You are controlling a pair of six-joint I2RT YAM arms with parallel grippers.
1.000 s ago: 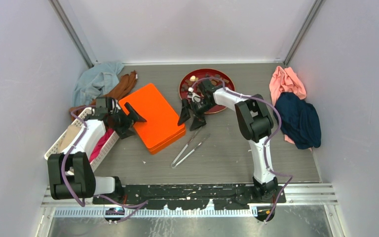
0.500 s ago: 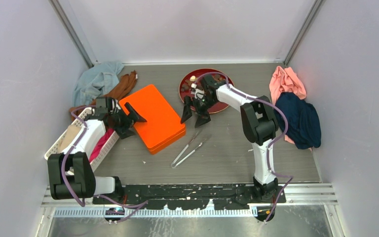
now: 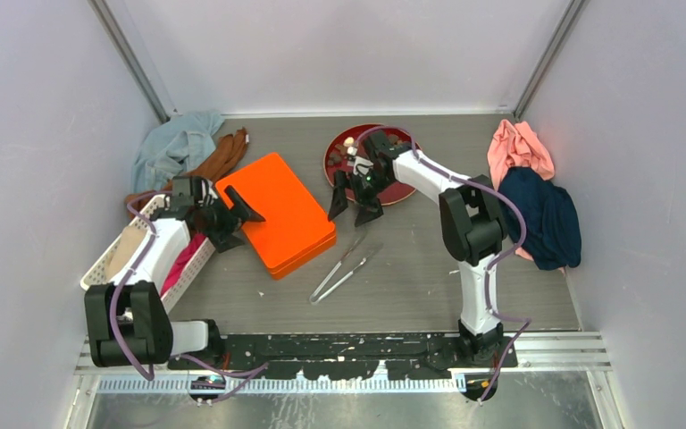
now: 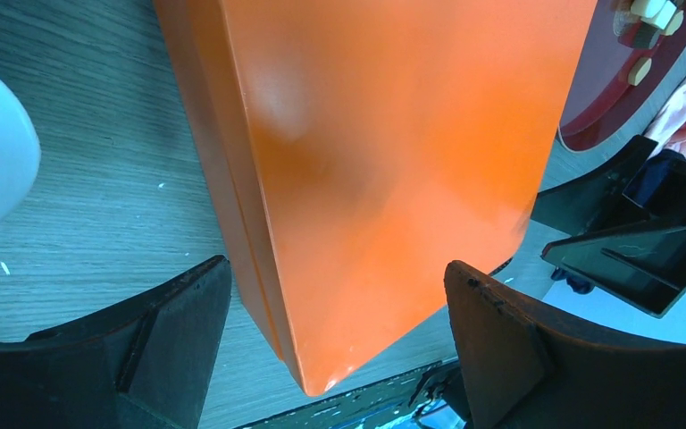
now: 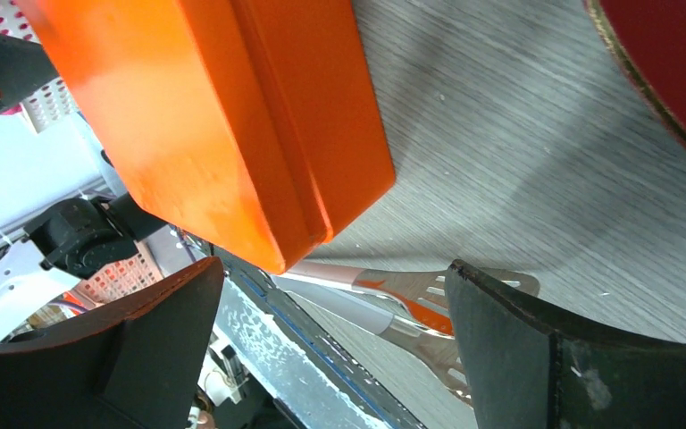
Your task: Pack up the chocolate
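Desk (image 3: pixel 411 268): grey wood grain, pale walls (image 3: pixel 366 54) around it.
Chocolate (image 3: pixel 349 141): small pieces on the red plate (image 3: pixel 404 190), far side.
Right hand (image 3: pixel 354 204): released, at the plate's near-left edge; the chocolate is just behind it.
Left hand (image 3: pixel 232 223): released, corner of the orange box (image 3: pixel 281 210) between its fingers.

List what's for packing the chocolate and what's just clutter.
For the job: chocolate on the red plate, orange box, probably the tongs.
Lying about: white basket, light blue cloth, brown cloth, pink cloth, navy cloth.

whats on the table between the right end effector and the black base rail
A pair of silver metal tongs lies there, just on the near side of the open right end effector; the top view shows it best.
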